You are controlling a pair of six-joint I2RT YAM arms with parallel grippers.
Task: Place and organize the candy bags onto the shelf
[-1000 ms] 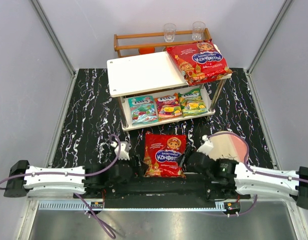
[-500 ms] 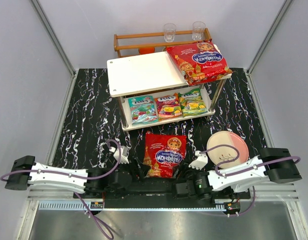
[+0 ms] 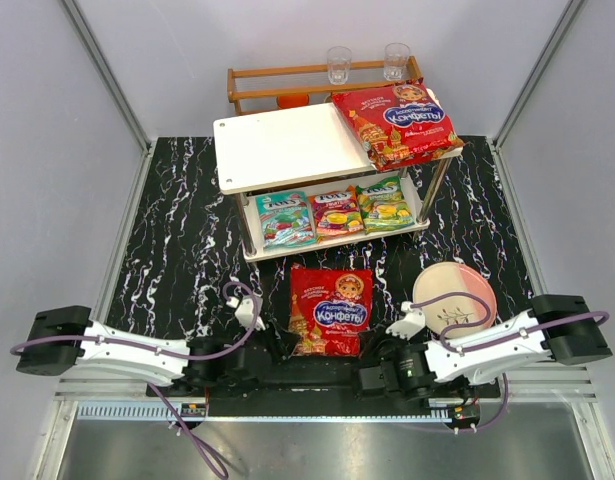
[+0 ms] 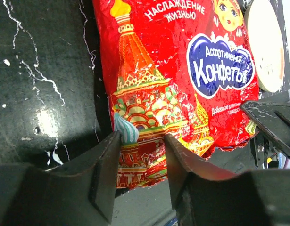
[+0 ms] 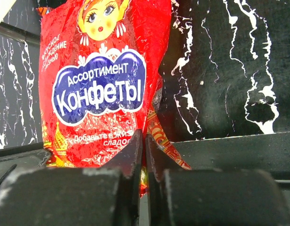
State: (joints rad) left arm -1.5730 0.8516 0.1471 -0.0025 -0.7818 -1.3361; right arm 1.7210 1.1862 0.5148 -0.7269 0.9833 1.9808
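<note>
The shelf [image 3: 277, 148] top is bare leftward; a red bag [image 3: 397, 122] covers its right.

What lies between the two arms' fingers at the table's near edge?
The large red candy bag, lying flat between left fingers and right fingers; the top view shows it.

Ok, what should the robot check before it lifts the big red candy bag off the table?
1. Left gripper open around a corner of the red bag: ok.
2. Right gripper shut at the bag's edge, truly pinching it: cannot tell.
3. Free room on top of the shelf beside the other red bag: ok.
4. Red bag apart from the plate: ok.
5. Both grippers holding: not ok, the left one is open.
</note>
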